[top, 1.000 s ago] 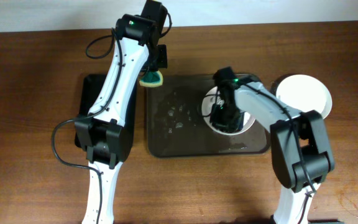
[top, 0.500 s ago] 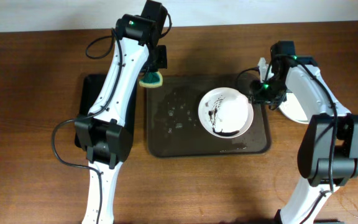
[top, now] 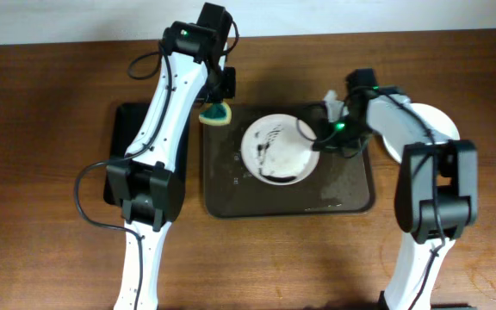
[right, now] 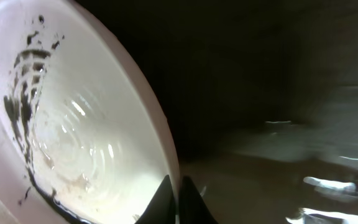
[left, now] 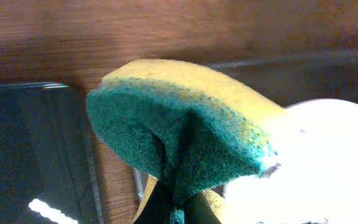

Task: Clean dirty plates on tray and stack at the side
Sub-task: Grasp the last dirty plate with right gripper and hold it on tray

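Note:
A white plate (top: pixel 278 150) smeared with dark sauce lies in the dark tray (top: pixel 343 194). My right gripper (top: pixel 317 138) is shut on the plate's right rim; the right wrist view shows the fingers pinching the rim of the dirty plate (right: pixel 73 137). My left gripper (top: pixel 218 102) is shut on a yellow and green sponge (top: pixel 215 114) at the tray's back left corner, a little left of the plate. In the left wrist view the sponge (left: pixel 179 130) fills the frame with the plate (left: pixel 328 162) to its right.
A clean white plate (top: pixel 433 129) sits on the table right of the tray, partly under my right arm. A black tray (top: pixel 119 138) lies left of the dark tray, under my left arm.
My right gripper has taken hold of the dirty plate's right rim and slid the plate left across the tray toward the sponge. My left gripper has barely moved.

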`<act>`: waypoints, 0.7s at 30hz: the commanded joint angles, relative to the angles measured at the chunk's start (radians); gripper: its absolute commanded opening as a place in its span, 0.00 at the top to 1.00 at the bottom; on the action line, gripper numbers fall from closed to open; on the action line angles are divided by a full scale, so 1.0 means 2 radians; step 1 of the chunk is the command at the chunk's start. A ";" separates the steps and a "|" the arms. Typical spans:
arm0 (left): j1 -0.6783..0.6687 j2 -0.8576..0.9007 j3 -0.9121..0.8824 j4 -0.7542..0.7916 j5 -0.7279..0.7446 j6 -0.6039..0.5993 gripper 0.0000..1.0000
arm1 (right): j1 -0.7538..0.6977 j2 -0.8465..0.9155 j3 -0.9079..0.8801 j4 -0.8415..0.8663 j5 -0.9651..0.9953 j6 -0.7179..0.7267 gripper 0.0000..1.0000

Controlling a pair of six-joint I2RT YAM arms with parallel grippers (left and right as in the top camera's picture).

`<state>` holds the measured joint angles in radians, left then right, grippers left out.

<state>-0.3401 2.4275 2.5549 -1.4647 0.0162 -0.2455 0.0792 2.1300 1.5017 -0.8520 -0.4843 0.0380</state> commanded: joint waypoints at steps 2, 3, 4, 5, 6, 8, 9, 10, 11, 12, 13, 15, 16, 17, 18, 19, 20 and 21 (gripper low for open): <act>-0.015 0.043 0.007 0.003 0.062 0.077 1.00 | 0.028 0.004 -0.022 0.019 0.000 0.037 0.96; -0.022 0.056 0.007 0.006 0.061 0.086 1.00 | 0.028 0.004 -0.022 0.018 0.000 0.038 0.96; -0.030 0.070 0.007 0.011 0.061 0.094 1.00 | 0.028 0.004 -0.022 0.018 0.002 0.038 0.96; -0.035 0.085 0.007 0.011 0.060 0.097 1.00 | 0.028 0.005 -0.022 0.017 0.003 0.038 0.96; -0.042 0.098 0.007 0.006 0.060 0.097 1.00 | 0.028 0.005 -0.022 0.017 0.004 0.038 0.96; -0.065 0.125 0.007 -0.014 0.060 0.115 1.00 | 0.028 0.005 -0.022 0.017 0.003 0.038 0.96; -0.074 0.131 0.007 -0.018 0.059 0.118 1.00 | 0.028 0.005 -0.022 0.018 0.003 0.038 0.96; -0.082 0.138 0.007 -0.018 0.059 0.118 1.00 | 0.028 0.005 -0.022 0.019 0.003 0.038 0.96; -0.090 0.146 0.007 -0.018 0.060 0.118 1.00 | 0.028 0.005 -0.022 0.019 0.003 0.038 0.96; -0.098 0.155 0.007 -0.020 0.060 0.112 1.00 | 0.028 0.005 -0.022 0.018 0.003 0.038 0.96; -0.112 0.169 0.007 -0.027 0.061 0.089 1.00 | 0.028 0.005 -0.022 0.018 0.003 0.038 0.96; -0.141 0.197 0.007 -0.040 0.076 0.059 1.00 | 0.028 0.005 -0.022 0.018 0.003 0.042 0.96; -0.150 0.203 0.007 -0.043 0.099 0.059 1.00 | 0.023 0.005 -0.022 0.018 0.000 0.048 0.96; -0.153 0.203 0.007 -0.043 0.142 0.060 1.00 | 0.014 0.005 -0.022 0.018 -0.007 0.050 0.96; -0.153 0.203 0.007 -0.043 0.194 0.069 1.00 | 0.007 0.005 -0.023 0.018 -0.012 0.049 0.96; -0.151 0.203 0.007 -0.042 0.242 0.096 1.00 | 0.003 0.005 -0.023 0.018 -0.016 0.049 0.96; -0.150 0.203 0.007 -0.039 0.254 0.110 1.00 | 0.003 0.005 -0.025 0.020 -0.016 0.049 0.96; -0.143 0.203 0.007 -0.032 0.273 0.134 1.00 | 0.003 0.005 -0.030 0.024 -0.016 0.049 0.96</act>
<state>-0.5865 2.7296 2.6068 -1.5528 0.2592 -0.0814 0.0788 2.1311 1.4582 -0.8318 -0.4698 0.0952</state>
